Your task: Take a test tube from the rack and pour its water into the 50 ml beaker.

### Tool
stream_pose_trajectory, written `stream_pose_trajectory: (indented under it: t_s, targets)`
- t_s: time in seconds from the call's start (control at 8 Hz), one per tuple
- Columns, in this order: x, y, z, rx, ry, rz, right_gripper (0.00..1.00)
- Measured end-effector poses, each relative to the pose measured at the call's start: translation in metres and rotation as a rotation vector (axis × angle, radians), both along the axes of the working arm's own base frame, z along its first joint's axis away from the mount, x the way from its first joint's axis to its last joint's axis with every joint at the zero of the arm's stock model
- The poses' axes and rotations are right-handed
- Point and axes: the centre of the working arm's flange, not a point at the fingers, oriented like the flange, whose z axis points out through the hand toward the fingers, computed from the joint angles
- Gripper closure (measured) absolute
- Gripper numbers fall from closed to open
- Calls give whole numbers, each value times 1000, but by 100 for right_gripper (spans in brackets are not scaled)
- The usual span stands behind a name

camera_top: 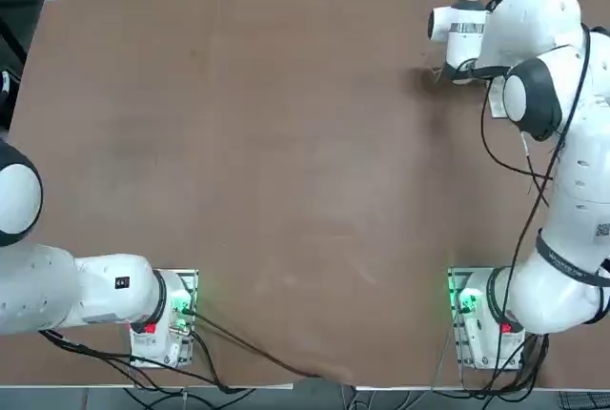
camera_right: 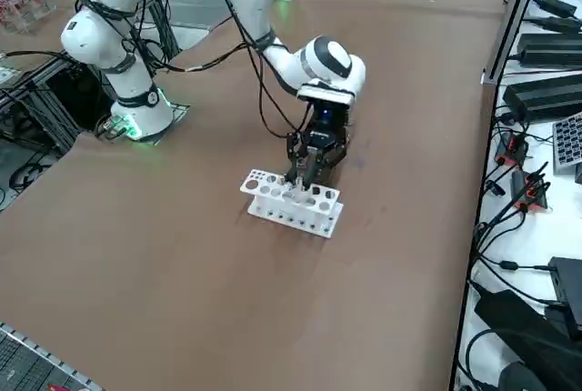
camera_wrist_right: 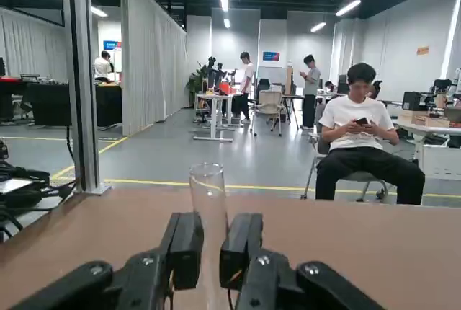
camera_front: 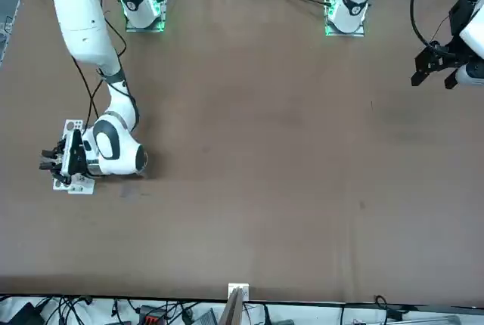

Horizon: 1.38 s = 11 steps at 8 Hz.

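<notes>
The white rack point(camera_right: 291, 202) lies near the table's left edge as seen in the front view point(camera_front: 69, 183). My right gripper point(camera_right: 305, 169) is held nearly level over it, its fingertips at the rack's top. In the wrist view the gripper point(camera_wrist_right: 211, 244) is shut on the clear test tube point(camera_wrist_right: 208, 195), which stands upright between the two black pads point(camera_wrist_right: 184, 246) with its open rim above them. I cannot make out the water in the tube. The 50 ml beaker shows in no view. From overhead the right wrist point(camera_top: 464, 32) hides the rack.
Brown tabletop point(camera_top: 286, 162) stretches wide toward the arms' bases. Cables and power units point(camera_right: 546, 36) line a white surface beyond the table's far edge. Past that edge a seated person point(camera_wrist_right: 364, 144) and several standing people are in the room.
</notes>
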Motion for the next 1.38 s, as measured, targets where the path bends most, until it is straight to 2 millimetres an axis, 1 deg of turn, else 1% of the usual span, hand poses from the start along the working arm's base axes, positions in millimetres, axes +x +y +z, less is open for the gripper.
stream_pose_trajectory:
  t_s: [0.12,0.25,0.5,0.62,0.75,1.0,1.12,1.38]
  targets:
    - [4,3,19,7,1,2,81]
    - [8,6,45,15,-5,6,81]
    - [22,16,109,49,-62,31,81]
    - [25,22,137,79,-71,37,81]
    - [25,35,161,126,-69,39,81]
    - [29,74,206,264,-55,42,81]
    - [30,95,225,340,-30,47,81]
    - [25,134,251,489,29,42,81]
